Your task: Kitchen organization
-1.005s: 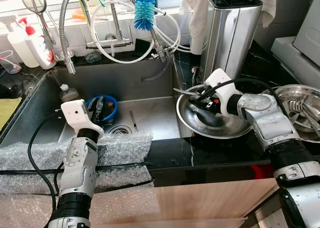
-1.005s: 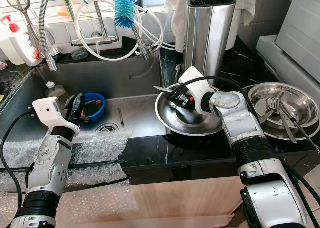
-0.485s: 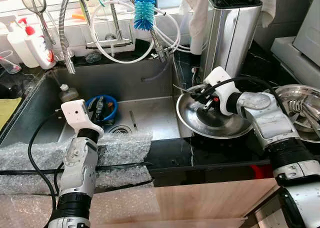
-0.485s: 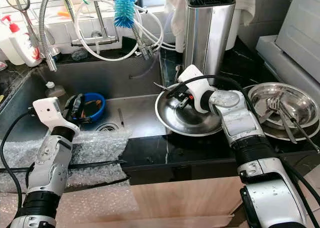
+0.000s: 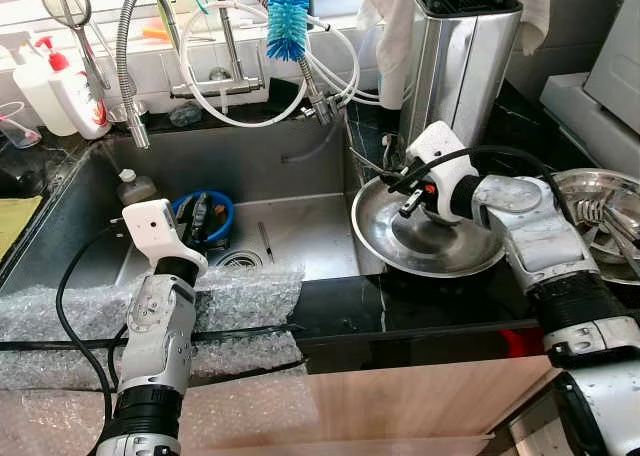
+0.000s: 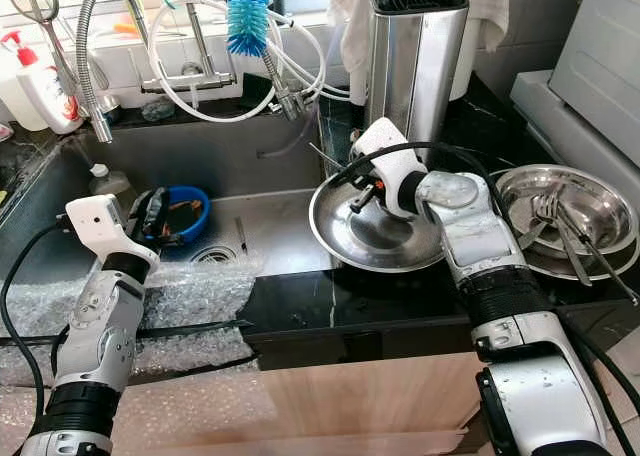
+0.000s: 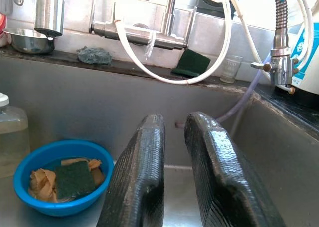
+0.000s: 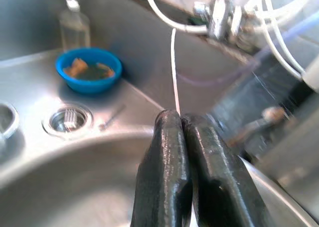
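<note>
**Thin utensil held along the fingers above the bowl: slip risk**

The right gripper [image 8: 180,125] has its fingers pressed together on a thin metal utensil [image 8: 173,67], held partway along over the far rim of the steel bowl [image 5: 440,261] on the counter, just in front of the knife block [image 5: 462,61]. What kind of utensil it is cannot be told. The hold is narrow; a swing or a knock against the block could twist it loose into the bowl or sink [image 5: 300,226].

The left gripper [image 7: 172,152] hangs over the sink, fingers slightly apart, empty, near the blue dish [image 7: 62,174].
</note>
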You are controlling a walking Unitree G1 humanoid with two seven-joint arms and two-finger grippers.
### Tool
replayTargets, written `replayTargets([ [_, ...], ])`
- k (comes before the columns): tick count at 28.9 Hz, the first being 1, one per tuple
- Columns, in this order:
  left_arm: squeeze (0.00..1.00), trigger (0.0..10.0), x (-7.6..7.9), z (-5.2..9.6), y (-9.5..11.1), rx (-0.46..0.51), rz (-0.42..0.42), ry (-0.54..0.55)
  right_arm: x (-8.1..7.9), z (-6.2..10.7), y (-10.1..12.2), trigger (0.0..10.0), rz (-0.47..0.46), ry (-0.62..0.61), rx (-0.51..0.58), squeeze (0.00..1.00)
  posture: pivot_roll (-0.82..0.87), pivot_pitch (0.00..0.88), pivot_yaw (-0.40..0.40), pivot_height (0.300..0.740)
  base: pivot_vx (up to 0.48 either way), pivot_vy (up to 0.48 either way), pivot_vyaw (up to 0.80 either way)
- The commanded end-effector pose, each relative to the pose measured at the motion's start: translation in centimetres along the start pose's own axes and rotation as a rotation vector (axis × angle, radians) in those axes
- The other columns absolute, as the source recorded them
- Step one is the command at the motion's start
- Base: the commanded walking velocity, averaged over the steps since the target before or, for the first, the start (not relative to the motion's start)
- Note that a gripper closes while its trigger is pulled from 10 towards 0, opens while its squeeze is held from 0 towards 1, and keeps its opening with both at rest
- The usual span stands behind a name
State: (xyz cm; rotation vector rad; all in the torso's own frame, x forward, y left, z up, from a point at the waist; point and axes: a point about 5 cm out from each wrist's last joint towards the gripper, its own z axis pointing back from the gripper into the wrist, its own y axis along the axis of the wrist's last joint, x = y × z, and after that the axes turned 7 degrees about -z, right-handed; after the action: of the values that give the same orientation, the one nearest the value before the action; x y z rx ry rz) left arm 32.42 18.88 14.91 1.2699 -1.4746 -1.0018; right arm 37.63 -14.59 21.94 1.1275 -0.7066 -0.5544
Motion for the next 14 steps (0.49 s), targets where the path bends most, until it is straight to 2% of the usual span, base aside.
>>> replayTargets([
  [1, 0.00, 10.0, 0.0, 0.2, -0.5, -0.023, 0.008, 0.009, -0.6, -0.1, 1.5, 0.0, 0.000, 0.015, 0.076, 0.00, -0.06, 0.043, 0.105, 0.740, 0.000, 0.000, 0.00],
  [4, 0.00, 10.0, 0.0, 0.1, -0.5, -0.020, 0.007, 0.011, -1.0, -0.4, 2.4, 0.0, 0.004, 0.013, 0.134, 0.00, -0.06, 0.040, 0.104, 0.740, 0.000, 0.000, 0.00],
  [7, 0.00, 10.0, 0.0, 0.1, -0.5, -0.019, 0.007, 0.011, -1.0, -0.4, 2.5, 0.0, 0.004, 0.012, 0.140, 0.00, -0.06, 0.040, 0.104, 0.740, 0.000, 0.000, 0.00],
  [9, 0.00, 10.0, -0.1, 0.1, -0.3, -0.005, 0.010, 0.026, -1.0, -0.6, 3.5, 0.0, -0.030, -0.019, 0.206, 0.00, -0.06, 0.036, 0.100, 0.740, 0.000, 0.000, 0.00],
  [10, 0.00, 10.0, -0.1, 0.1, -0.2, 0.000, 0.011, 0.030, -1.1, -0.7, 4.0, 2.2, -0.040, -0.034, 0.238, 0.00, -0.05, 0.034, 0.100, 0.740, 0.000, 0.000, 0.00],
  [11, 0.00, 10.0, -0.1, 0.1, -0.1, 0.007, 0.012, 0.032, -1.2, -0.8, 4.8, 10.0, -0.061, -0.044, 0.294, 0.00, -0.05, 0.033, 0.099, 0.740, 0.000, 0.000, 0.00],
  [14, 0.00, 10.0, 0.0, 0.1, 0.0, 0.013, 0.016, 0.034, -1.9, -0.8, 5.9, 10.0, -0.090, -0.016, 0.372, 0.00, -0.05, 0.032, 0.098, 0.740, 0.000, 0.000, 0.00],
])
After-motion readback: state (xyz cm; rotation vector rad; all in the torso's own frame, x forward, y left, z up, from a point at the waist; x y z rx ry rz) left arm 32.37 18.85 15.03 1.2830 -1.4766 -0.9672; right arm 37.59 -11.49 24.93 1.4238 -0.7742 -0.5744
